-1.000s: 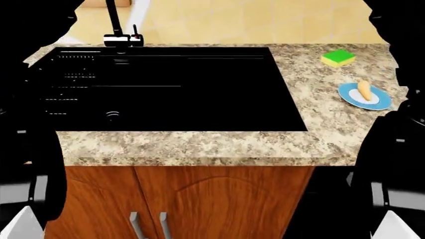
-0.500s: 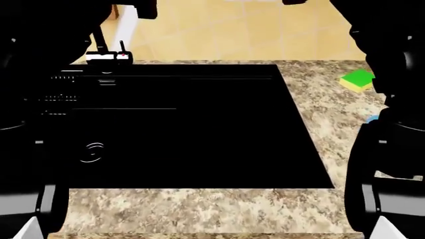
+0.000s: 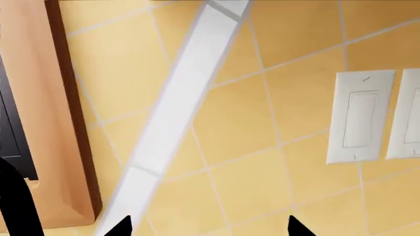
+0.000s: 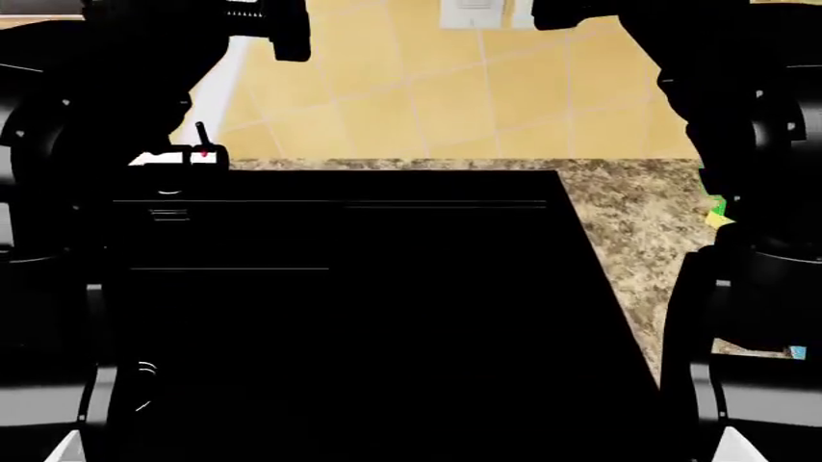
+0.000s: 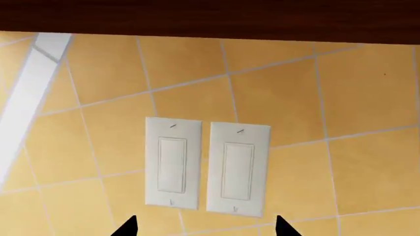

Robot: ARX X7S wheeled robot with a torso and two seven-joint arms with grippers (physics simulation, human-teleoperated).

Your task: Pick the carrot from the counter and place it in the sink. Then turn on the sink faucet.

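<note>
The black sink [image 4: 360,308] fills most of the head view. The faucet's chrome base [image 4: 173,160] and its lever with a red mark [image 4: 202,144] show at the far left; the spout is hidden behind my left arm. The speckled counter [image 4: 629,231] runs along the sink's right side. The carrot is hidden behind my right arm. My left gripper [image 3: 208,228] and right gripper [image 5: 206,227] are both raised, open and empty, facing the tiled wall.
A sliver of the green-and-yellow sponge [image 4: 715,210] and of a blue plate [image 4: 799,352] show past my right arm. Two white wall switches [image 5: 206,167] are on the yellow tiles. A wooden cabinet [image 3: 39,98] hangs beside the left gripper.
The head view has moved in closer, so the sink looks larger. Both grippers have come into view at the top. The plate and sponge are now mostly hidden behind my right arm.
</note>
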